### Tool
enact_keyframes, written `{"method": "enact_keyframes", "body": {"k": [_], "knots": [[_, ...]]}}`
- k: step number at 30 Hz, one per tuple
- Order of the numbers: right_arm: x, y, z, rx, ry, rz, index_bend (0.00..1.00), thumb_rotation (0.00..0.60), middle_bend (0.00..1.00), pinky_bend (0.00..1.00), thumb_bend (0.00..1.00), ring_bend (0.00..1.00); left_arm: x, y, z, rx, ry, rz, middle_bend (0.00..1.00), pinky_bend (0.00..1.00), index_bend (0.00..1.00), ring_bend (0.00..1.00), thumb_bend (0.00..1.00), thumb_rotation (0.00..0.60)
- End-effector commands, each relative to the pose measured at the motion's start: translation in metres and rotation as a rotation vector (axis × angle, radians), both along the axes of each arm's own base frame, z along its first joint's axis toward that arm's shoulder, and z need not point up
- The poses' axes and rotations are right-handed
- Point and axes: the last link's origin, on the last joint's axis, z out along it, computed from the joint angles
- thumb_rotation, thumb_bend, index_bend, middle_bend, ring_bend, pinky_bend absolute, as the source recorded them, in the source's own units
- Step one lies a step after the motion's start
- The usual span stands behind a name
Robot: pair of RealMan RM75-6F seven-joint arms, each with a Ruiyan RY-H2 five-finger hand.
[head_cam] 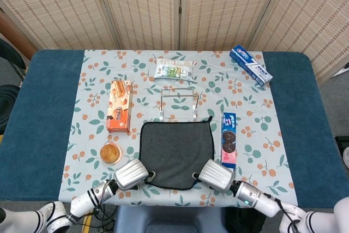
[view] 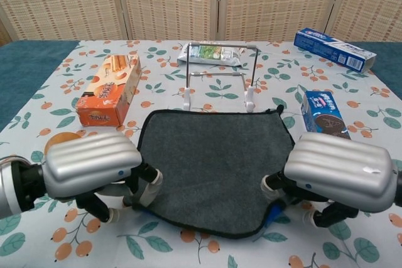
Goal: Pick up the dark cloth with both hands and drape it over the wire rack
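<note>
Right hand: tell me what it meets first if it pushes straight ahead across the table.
The right hand grips the near corner of the dark cloth and points mostly left, toward the other hand. Straight ahead across the table, it would likely first meet the blue cookie box, though depth is hard to judge; the wire rack lies off to its left.
</note>
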Motion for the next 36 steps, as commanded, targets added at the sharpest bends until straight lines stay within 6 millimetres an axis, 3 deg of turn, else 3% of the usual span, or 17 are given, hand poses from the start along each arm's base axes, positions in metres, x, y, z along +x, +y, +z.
{"method": "enact_keyframes", "body": {"k": [1, 7, 23, 36], "knots": [[0.006, -0.003, 0.003, -0.014, -0.028, 0.005, 0.65, 0.600, 0.88, 1.00, 0.49, 0.88, 0.005, 0.007, 0.006, 0.009, -0.024, 0.006, 1.00, 1.00, 0.60, 0.99, 0.40, 0.600], [0.021, -0.014, 0.014, -0.068, -0.094, 0.016, 0.67, 0.600, 0.89, 1.00, 0.49, 0.88, 0.023, 0.021, 0.021, 0.015, -0.080, 0.012, 1.00, 1.00, 0.60, 0.99, 0.40, 0.600], [0.070, -0.073, 0.067, -0.288, -0.251, 0.010, 0.68, 0.600, 0.89, 1.00, 0.49, 0.88, 0.075, 0.087, 0.077, 0.143, -0.208, 0.061, 1.00, 1.00, 0.61, 0.99, 0.40, 0.600], [0.073, -0.100, 0.089, -0.380, -0.245, -0.035, 0.68, 0.600, 0.89, 1.00, 0.49, 0.88, 0.113, 0.125, 0.086, 0.167, -0.237, 0.114, 1.00, 1.00, 0.61, 0.99, 0.40, 0.600]]}}
